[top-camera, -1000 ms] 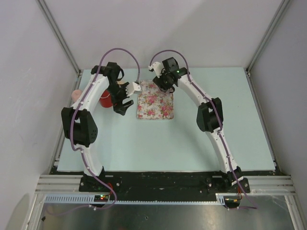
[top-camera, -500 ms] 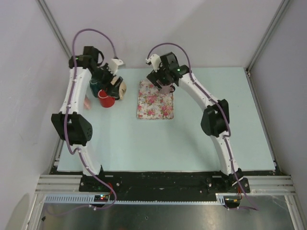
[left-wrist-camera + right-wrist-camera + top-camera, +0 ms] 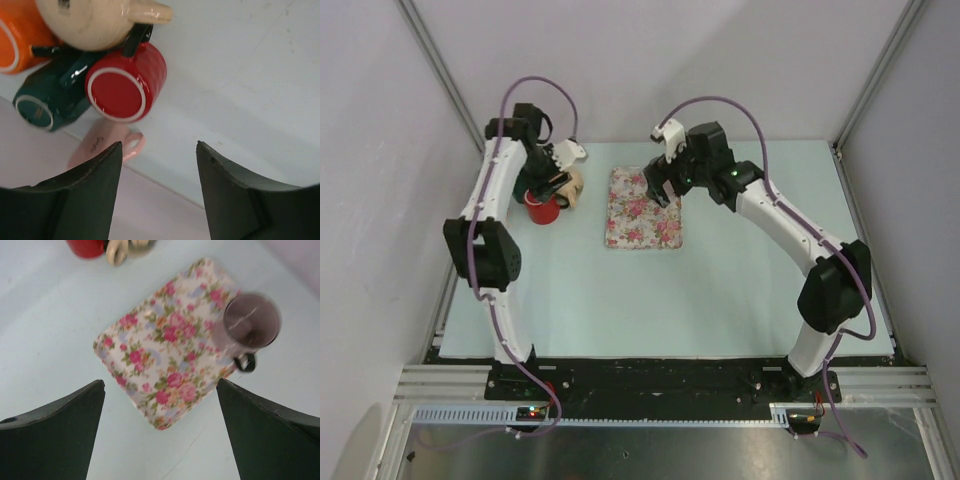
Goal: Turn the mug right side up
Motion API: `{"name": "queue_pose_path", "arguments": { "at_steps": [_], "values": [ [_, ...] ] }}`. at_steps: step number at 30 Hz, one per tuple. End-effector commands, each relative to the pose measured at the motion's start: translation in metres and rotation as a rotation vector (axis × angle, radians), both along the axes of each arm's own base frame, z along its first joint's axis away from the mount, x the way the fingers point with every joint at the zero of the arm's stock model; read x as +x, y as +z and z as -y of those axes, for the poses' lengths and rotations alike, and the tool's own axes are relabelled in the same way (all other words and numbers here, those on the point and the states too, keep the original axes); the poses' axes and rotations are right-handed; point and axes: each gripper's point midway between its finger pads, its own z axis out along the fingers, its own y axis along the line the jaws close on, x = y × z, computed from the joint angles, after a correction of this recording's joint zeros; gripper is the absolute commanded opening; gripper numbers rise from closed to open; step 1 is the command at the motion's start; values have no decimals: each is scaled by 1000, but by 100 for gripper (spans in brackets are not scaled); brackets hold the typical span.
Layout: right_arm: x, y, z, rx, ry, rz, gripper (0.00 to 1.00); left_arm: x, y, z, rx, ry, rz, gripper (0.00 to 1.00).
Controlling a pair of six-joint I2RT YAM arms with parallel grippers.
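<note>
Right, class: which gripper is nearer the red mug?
Left. The left gripper hovers just above the red mug; the right gripper is well off to the side, over the floral mat.

The left gripper (image 3: pixel 159 197) hangs with fingers partly open above a pale table (image 3: pixel 250 75). A red mug (image 3: pixel 125 82) shows its round end to the camera. Around it lie a teal mug (image 3: pixel 45 100) at 8 o'clock, an orange mug (image 3: pixel 17 35) at 10, a cream figure (image 3: pixel 95 20) at 12 and a pink mug (image 3: pixel 107 145) at 6.
</note>
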Motion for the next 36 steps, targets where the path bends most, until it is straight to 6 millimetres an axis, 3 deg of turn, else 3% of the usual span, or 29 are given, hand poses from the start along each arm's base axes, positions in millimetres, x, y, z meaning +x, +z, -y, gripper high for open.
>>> {"name": "queue_pose_path", "arguments": {
  "at_steps": [1, 7, 12, 19, 23, 30, 36],
  "values": [
    [-14, -29, -1, 7, -17, -105, 99, 36, -21, 9, 155, -139, 27, 66],
    [-28, -44, 14, -29, -41, -142, 99, 65, -43, 20, 154, -148, 27, 69],
    [-35, -46, 21, -36, -56, -144, 100, 70, -73, 17, 190, -148, -22, 64],
    [-43, -49, 26, -50, -55, -160, 99, 76, -98, 10, 245, -159, -57, 60],
    [-45, -51, 27, -54, -57, -166, 99, 66, -112, 9, 252, -173, -103, 57],
    [-46, -52, 25, -51, -45, -173, 99, 23, -129, -9, 335, -247, -226, 51],
    [-47, -49, 21, -35, -22, -173, 99, 35, -126, -15, 385, -250, -182, 48]
  ]
}}
